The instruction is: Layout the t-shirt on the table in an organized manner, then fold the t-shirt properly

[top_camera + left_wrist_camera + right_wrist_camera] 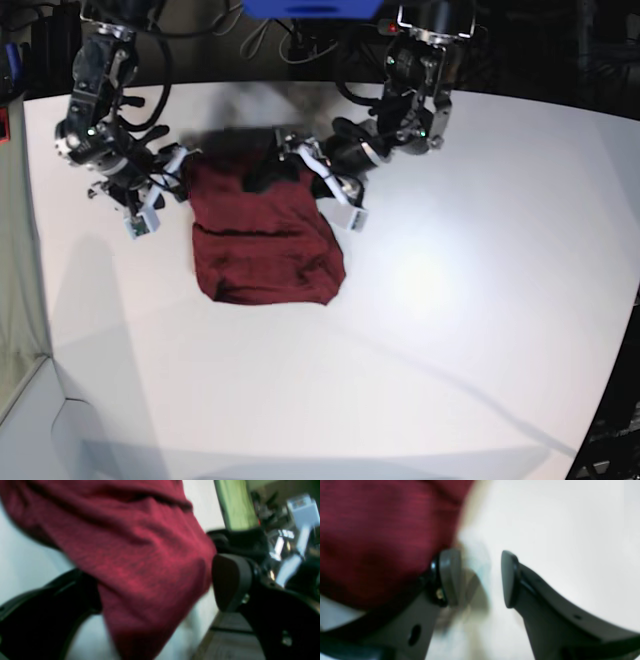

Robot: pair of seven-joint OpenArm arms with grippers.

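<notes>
On the table (450,330), t-shirt (262,245).

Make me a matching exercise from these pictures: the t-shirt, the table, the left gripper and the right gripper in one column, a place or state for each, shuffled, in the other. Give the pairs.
Column 1
1. t-shirt
2. table
3. left gripper
4. right gripper

Column 2
A. white, bare over most of its top
B. jaws wide apart, with red cloth hanging between them
C. dark red, lying bunched between the two arms
D. jaws apart with only tabletop between them, beside the cloth's edge

Pairs: 1-C, 2-A, 3-B, 4-D
</notes>
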